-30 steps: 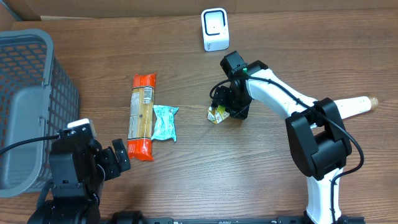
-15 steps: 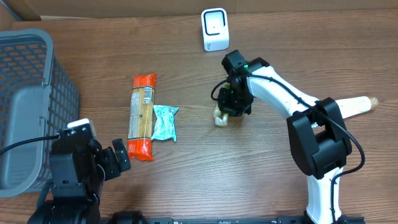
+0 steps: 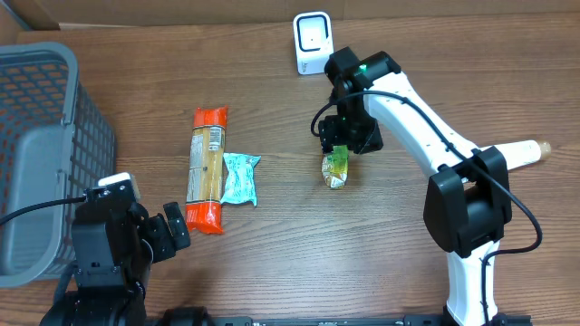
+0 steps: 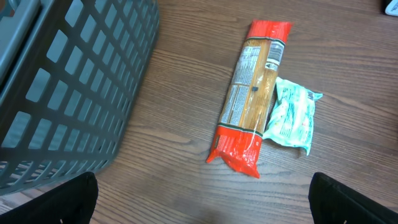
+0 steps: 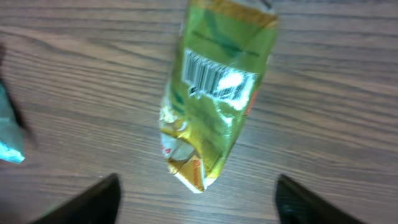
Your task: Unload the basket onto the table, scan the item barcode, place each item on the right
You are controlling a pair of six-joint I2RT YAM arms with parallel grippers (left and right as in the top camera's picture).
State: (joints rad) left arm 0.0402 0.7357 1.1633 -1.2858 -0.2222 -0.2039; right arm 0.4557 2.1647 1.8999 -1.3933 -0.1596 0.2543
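Right gripper (image 5: 198, 202): fingers (image 5: 99, 199) spread wide, gripping nothing. Packet (image 5: 214, 106) sits between the fingertips and just ahead of them, touching neither, barcode (image 5: 211, 78) facing up. Left gripper (image 4: 202, 205): fingers wide, empty. Pasta (image 4: 252, 99) and teal pouch (image 4: 291, 115) lie well ahead of them.

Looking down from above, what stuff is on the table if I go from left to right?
gray basket → pasta pack → teal packet → yellow-green packet
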